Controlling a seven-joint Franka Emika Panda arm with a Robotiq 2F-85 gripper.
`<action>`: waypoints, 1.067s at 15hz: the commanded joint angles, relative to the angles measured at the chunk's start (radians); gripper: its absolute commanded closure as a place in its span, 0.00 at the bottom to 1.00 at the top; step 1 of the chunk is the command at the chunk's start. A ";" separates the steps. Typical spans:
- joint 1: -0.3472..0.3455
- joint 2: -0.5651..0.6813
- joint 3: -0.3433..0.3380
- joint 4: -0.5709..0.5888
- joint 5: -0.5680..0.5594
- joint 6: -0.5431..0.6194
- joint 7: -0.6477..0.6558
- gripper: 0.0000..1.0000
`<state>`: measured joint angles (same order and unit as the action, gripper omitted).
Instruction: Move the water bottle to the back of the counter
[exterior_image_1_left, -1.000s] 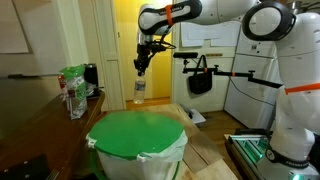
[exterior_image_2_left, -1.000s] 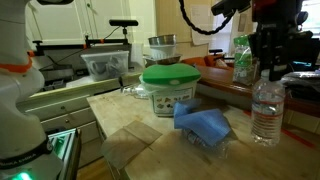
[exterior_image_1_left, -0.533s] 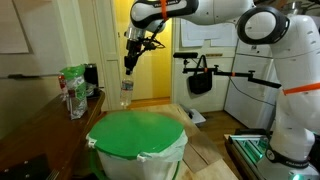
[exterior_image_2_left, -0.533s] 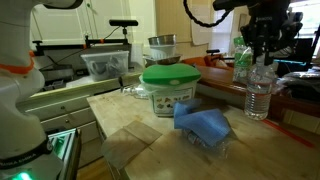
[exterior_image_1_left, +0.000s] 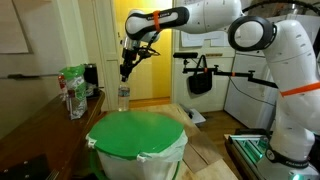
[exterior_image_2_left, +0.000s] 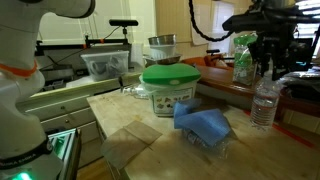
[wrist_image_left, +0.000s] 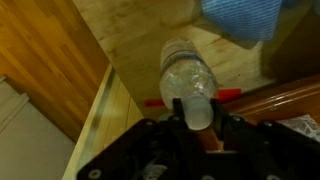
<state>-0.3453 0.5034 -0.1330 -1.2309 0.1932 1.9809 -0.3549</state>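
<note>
The water bottle (exterior_image_1_left: 124, 96) (exterior_image_2_left: 264, 102) is a slim clear plastic bottle that stays upright under my gripper (exterior_image_1_left: 124, 72) (exterior_image_2_left: 266, 70). In the wrist view the gripper (wrist_image_left: 198, 118) is shut on the bottle (wrist_image_left: 184, 68) at its white cap, one finger on each side. In both exterior views the bottle is over the pale wood. I cannot tell whether its base touches the wood.
A round white bin with a green lid (exterior_image_1_left: 137, 138) (exterior_image_2_left: 168, 86) stands close by. A blue cloth (exterior_image_2_left: 205, 124) lies on the pale wooden block (exterior_image_2_left: 125, 108). A green-and-white bag (exterior_image_1_left: 72, 88) (exterior_image_2_left: 243, 58) stands on the counter. Clear tubs (exterior_image_2_left: 103, 65) sit behind.
The arm has carried the bottle sideways from over the bin's side toward the dark counter. The grip on the cap has stayed shut.
</note>
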 joint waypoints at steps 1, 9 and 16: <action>-0.016 0.128 0.038 0.158 0.013 0.019 0.009 0.92; 0.014 0.233 0.054 0.290 -0.042 -0.064 0.000 0.92; 0.023 0.274 0.056 0.310 -0.049 -0.087 -0.024 0.92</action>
<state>-0.3243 0.7422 -0.0754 -0.9784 0.1579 1.9212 -0.3649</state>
